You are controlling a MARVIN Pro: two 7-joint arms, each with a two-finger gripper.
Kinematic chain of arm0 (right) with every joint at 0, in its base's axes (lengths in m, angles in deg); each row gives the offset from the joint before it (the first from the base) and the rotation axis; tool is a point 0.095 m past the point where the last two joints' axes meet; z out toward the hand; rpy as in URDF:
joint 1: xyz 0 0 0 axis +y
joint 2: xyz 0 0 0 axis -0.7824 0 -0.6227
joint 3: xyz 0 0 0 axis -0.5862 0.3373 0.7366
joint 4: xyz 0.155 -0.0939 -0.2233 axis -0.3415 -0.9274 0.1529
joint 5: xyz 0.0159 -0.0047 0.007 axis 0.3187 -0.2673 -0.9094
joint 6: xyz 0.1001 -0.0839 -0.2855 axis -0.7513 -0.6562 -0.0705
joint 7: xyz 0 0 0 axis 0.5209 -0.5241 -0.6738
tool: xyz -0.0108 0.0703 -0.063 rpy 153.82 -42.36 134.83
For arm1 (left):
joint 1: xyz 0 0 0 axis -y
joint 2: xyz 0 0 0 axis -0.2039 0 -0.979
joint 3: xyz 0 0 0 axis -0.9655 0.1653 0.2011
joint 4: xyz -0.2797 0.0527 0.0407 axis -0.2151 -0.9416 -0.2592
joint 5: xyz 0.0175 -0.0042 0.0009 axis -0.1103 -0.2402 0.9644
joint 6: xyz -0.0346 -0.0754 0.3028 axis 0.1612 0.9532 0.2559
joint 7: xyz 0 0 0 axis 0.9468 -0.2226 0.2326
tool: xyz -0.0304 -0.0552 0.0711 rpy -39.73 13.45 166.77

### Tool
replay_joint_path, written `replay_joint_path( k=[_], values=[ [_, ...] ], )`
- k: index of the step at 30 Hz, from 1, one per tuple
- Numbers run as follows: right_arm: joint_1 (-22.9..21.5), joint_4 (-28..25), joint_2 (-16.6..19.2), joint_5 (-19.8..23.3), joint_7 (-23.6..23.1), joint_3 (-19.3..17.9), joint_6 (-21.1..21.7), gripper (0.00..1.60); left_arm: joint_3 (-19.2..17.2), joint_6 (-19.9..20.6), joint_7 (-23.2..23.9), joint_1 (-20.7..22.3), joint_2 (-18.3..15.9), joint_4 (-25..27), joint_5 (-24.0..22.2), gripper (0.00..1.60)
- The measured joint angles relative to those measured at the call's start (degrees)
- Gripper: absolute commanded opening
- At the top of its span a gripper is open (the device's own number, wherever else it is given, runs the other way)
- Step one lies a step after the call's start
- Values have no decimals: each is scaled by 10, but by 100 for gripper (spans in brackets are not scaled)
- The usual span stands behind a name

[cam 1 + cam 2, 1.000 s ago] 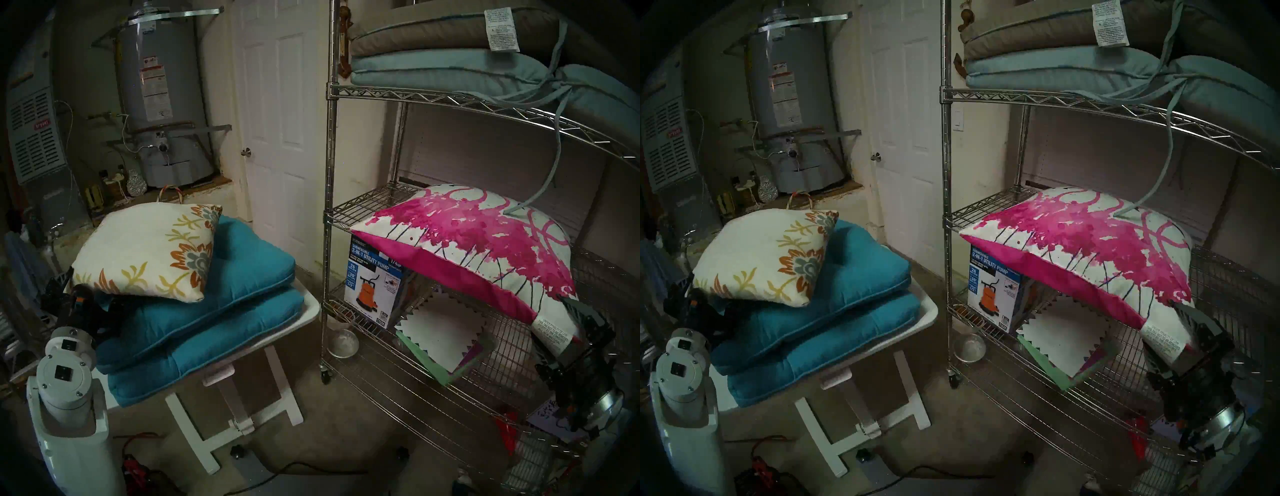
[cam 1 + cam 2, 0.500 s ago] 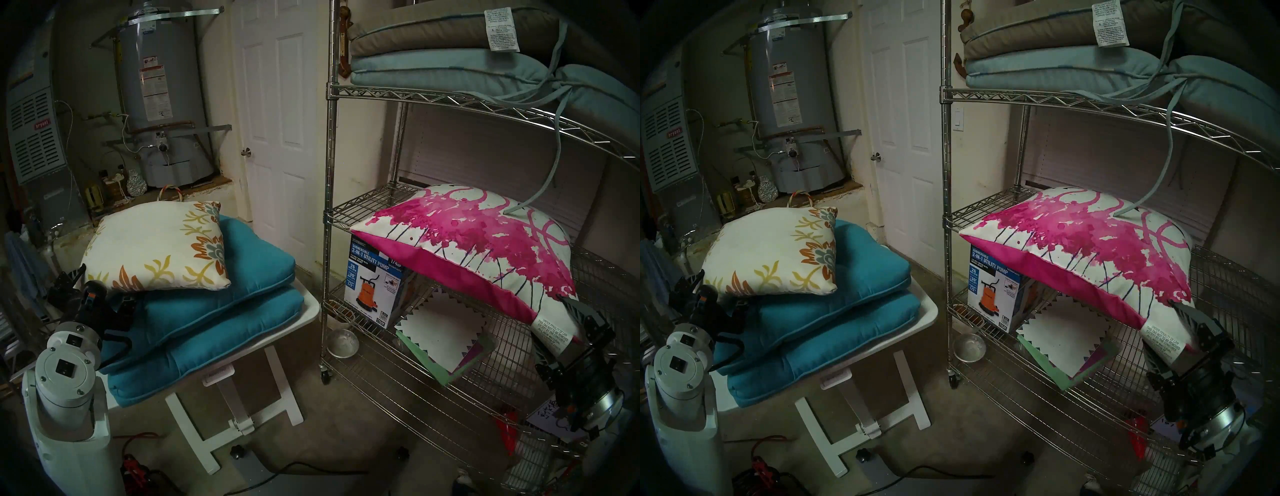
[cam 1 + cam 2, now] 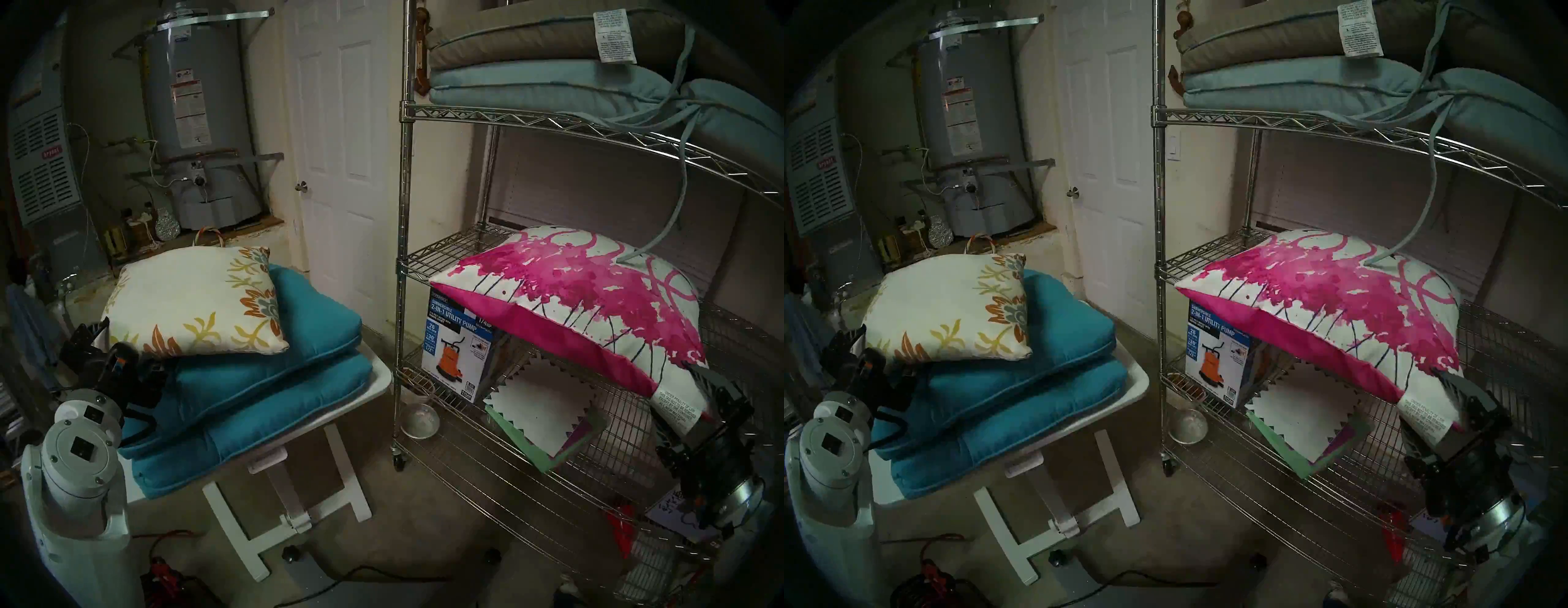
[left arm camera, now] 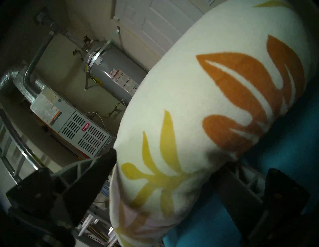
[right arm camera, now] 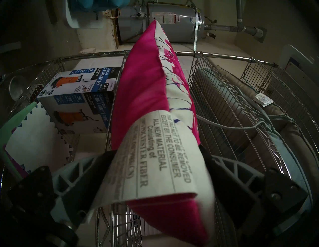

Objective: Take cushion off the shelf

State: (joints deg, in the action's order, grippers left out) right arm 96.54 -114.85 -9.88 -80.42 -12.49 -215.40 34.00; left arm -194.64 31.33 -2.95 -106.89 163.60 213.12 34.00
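Observation:
A pink-and-white splatter cushion (image 3: 572, 297) (image 3: 1327, 297) (image 5: 143, 86) lies on the middle tier of the chrome wire shelf (image 3: 405, 170), its near corner and care tag hanging over the front edge. My right gripper (image 3: 683, 403) (image 5: 160, 155) is open, its fingers standing on either side of that corner. To the left, my left gripper (image 3: 127, 348) (image 4: 167, 160) is open around the near corner of a cream floral pillow (image 3: 191, 297) (image 4: 207, 86), which rests on two teal cushions (image 3: 275, 339).
The teal cushions sit on a white folding table (image 3: 377, 382). Tan and pale blue cushions (image 3: 530, 51) fill the upper tier, their ties hanging down. A pump box (image 3: 458, 348) and papers lie on the lower tier. A water heater (image 3: 199, 106) and door (image 3: 339, 148) stand behind.
The floral pillow has settled flatter and shifted right on the teal cushions, and my left gripper has moved slightly to the right. The right arm and pink cushion have not moved.

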Motion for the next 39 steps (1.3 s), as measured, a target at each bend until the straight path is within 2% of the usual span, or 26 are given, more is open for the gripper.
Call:
replay_joint_path(
  k=[12, 20, 31, 39],
  values=[
    [-2, 0, -2, 0, -2, 0, -2, 160, -10, -48, -7, -20, -30, 1, 53, 160],
    [-3, 0, -2, 0, -3, -1, -3, 160, -18, -74, -11, -27, -39, 1, 65, 160],
    [-4, 0, -4, 0, -4, -1, -4, 160, -7, -110, -14, -37, -40, 1, 52, 160],
    [-5, 0, -5, -1, -5, -1, -5, 160, 2, -137, -14, -63, -26, 2, 39, 160]
  ],
)
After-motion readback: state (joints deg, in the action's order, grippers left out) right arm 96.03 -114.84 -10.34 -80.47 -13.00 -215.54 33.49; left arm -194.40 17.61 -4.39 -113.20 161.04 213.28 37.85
